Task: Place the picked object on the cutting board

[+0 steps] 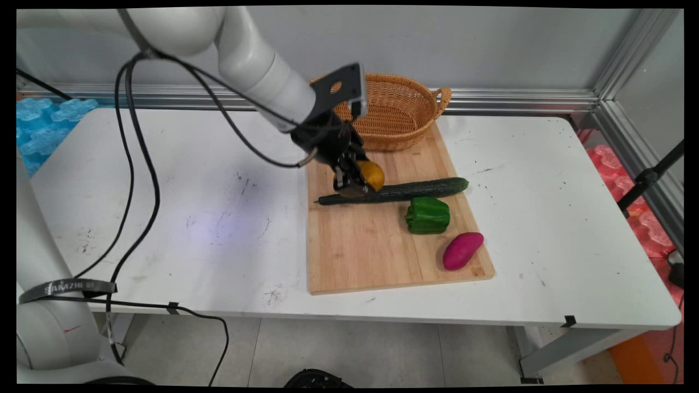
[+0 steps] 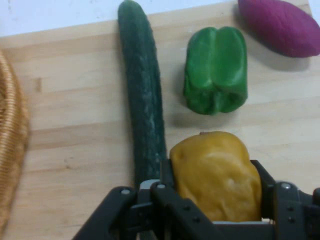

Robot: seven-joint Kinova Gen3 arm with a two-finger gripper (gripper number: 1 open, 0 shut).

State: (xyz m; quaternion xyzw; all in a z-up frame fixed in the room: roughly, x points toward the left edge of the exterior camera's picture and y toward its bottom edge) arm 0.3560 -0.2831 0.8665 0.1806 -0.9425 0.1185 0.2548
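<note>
tool pinching yellow potato-ish thing, just over cucumber lying crossways on cutting board; basket at board's far edge, right behind.

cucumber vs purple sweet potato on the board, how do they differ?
Colour: the cucumber is dark green, the purple sweet potato magenta.
Shape: the cucumber is long and thin, the sweet potato short and plump with tapered ends.
Place: the cucumber lies across the middle of the cutting board, right beside the gripper, which holds a yellow fruit; the sweet potato sits apart at the board's near right corner.
Shared: both lie flat on the board, untouched.
</note>
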